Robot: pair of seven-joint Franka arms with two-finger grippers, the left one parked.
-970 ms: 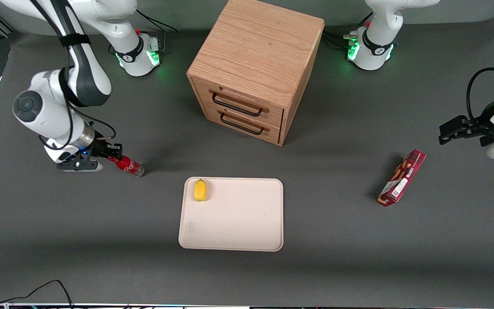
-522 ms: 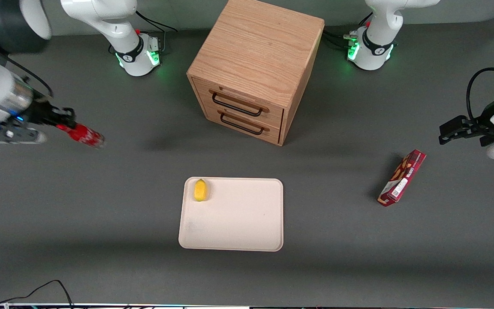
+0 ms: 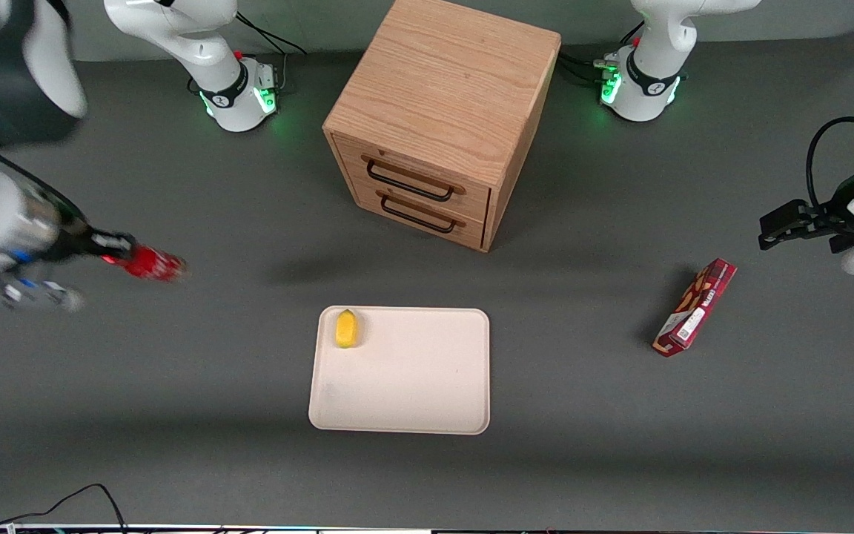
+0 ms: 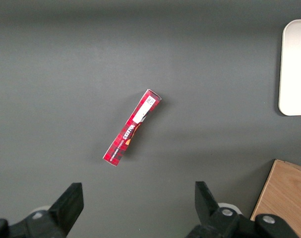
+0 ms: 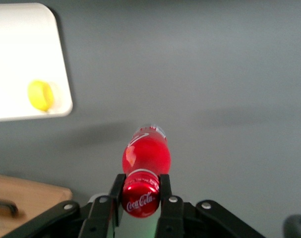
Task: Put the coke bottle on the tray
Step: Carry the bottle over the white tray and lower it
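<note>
My right gripper hangs above the table toward the working arm's end, shut on the red cap of the coke bottle. The bottle is lifted clear of the table and points toward the tray. In the right wrist view the two fingers of the gripper clamp the cap, and the red body of the coke bottle extends away from them. The cream-white tray lies flat at the table's middle, nearer the front camera than the cabinet. Its corner shows in the right wrist view.
A yellow lemon lies on the tray in the corner nearest the bottle. The wooden two-drawer cabinet stands farther from the camera than the tray. A red snack box lies toward the parked arm's end.
The gripper has lifted the bottle off the table and swung it up and outward toward the working arm's end. In the last half second it shifted nearer the front camera.
</note>
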